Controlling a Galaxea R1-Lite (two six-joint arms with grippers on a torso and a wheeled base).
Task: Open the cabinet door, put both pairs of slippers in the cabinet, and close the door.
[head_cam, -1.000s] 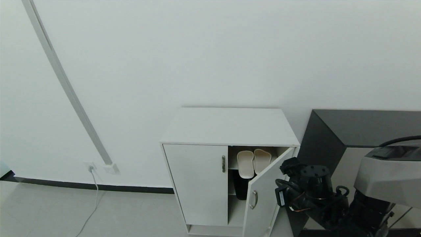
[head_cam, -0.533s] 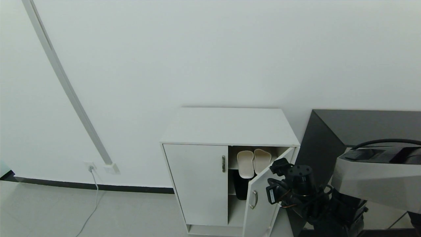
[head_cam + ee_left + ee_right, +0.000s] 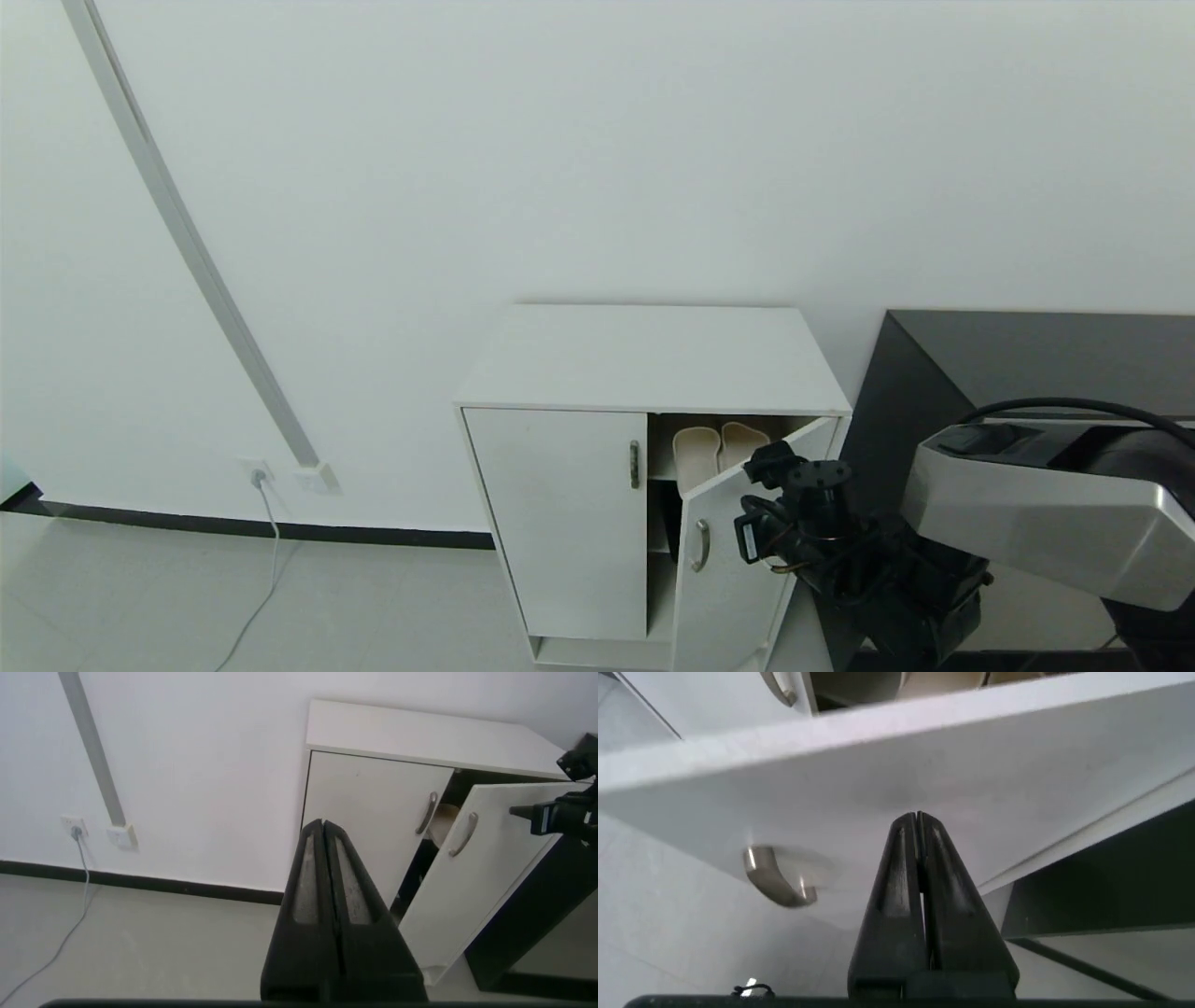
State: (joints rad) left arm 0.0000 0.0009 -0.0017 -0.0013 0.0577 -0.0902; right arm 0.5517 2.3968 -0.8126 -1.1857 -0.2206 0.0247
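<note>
Behind half-open door (image 3: 719,597), cream slippers (image 3: 695,453) partly hidden; dark shape (image 3: 665,523) below indistinct.

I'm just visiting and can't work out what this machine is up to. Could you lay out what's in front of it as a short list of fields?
Cabinet: white, against the wall, two doors
Left door: shut
Right door: ajar, not yet closed
Beige slippers: on the upper shelf inside
Below them: a dark shape, cannot tell what
Right gripper: shut, tips against the right door's outer face, near its handle
Left gripper: shut, holding nothing, away from the cabinet
</note>
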